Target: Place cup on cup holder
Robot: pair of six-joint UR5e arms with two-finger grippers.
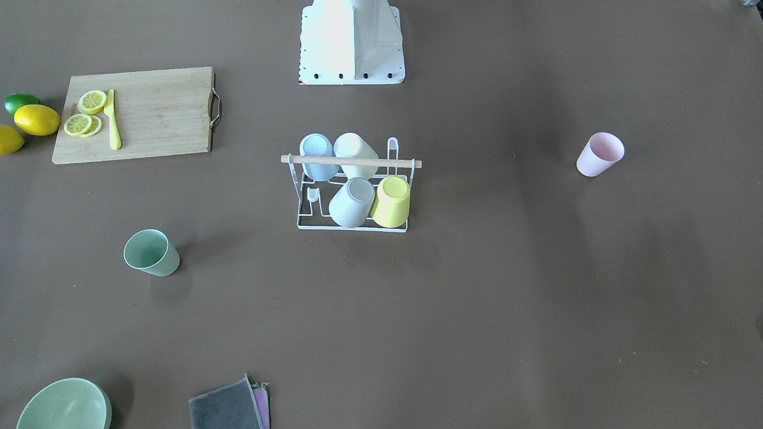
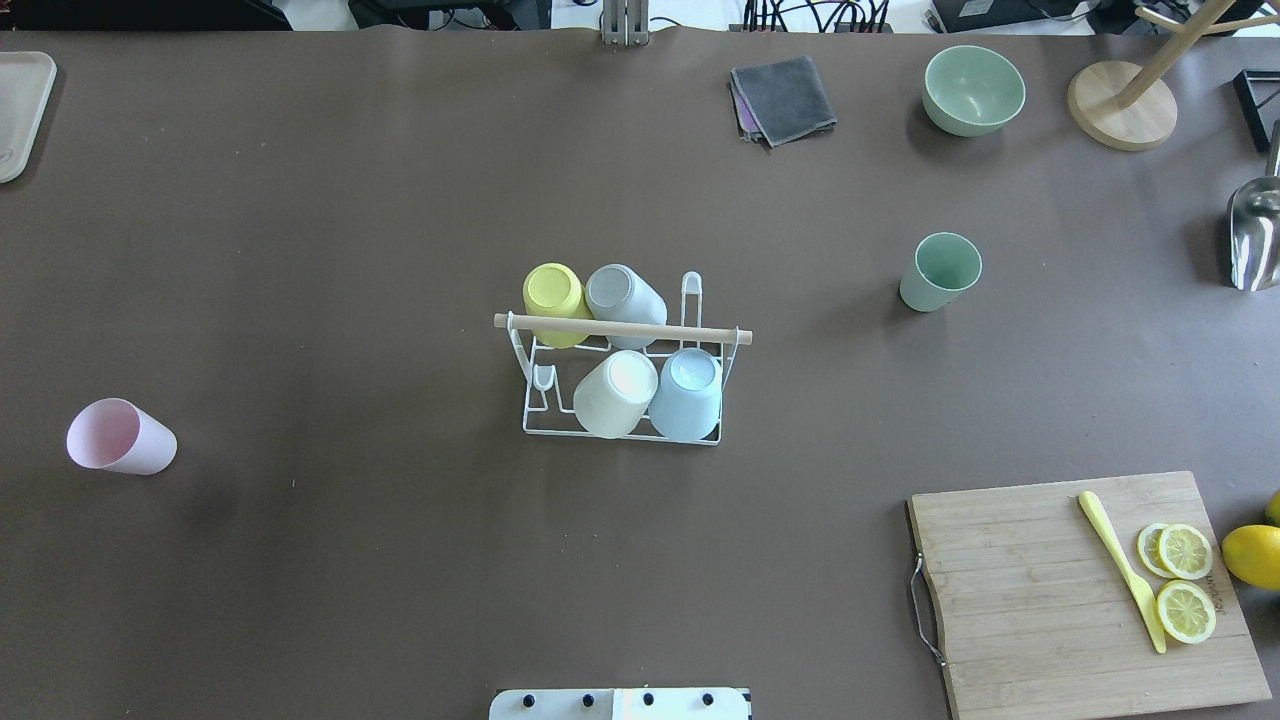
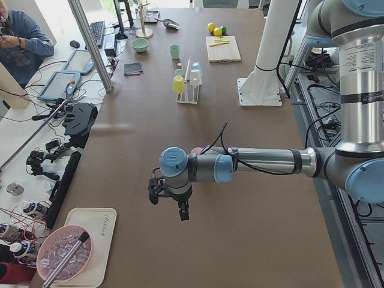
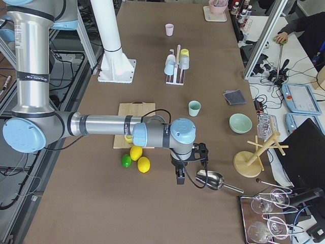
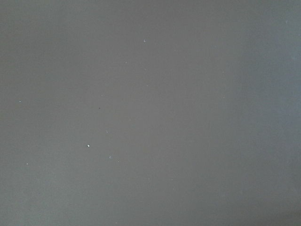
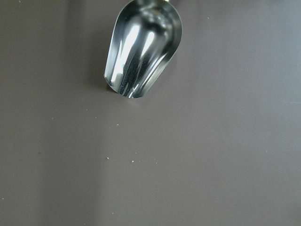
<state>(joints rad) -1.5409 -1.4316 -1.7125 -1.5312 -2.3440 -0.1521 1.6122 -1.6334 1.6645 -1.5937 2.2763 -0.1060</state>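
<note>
The white wire cup holder (image 2: 620, 328) with a wooden rod stands mid-table; it also shows in the front-facing view (image 1: 351, 161). It carries a yellow cup (image 2: 555, 296), a grey cup (image 2: 622, 299), a cream cup (image 2: 614, 392) and a light blue cup (image 2: 688, 391). A pink cup (image 2: 122, 437) stands loose at the table's left, and a green cup (image 2: 940, 272) stands loose at the right. My left gripper (image 3: 168, 204) and right gripper (image 4: 190, 168) hover over the table's ends, far from the cups. I cannot tell whether they are open or shut.
A cutting board (image 2: 1085, 590) holds lemon slices and a yellow knife. Whole lemons (image 1: 37, 119) lie beside it. A green bowl (image 2: 973, 89), a grey cloth (image 2: 785, 98), a wooden stand (image 2: 1120, 105) and a metal scoop (image 6: 143, 52) are at the right end.
</note>
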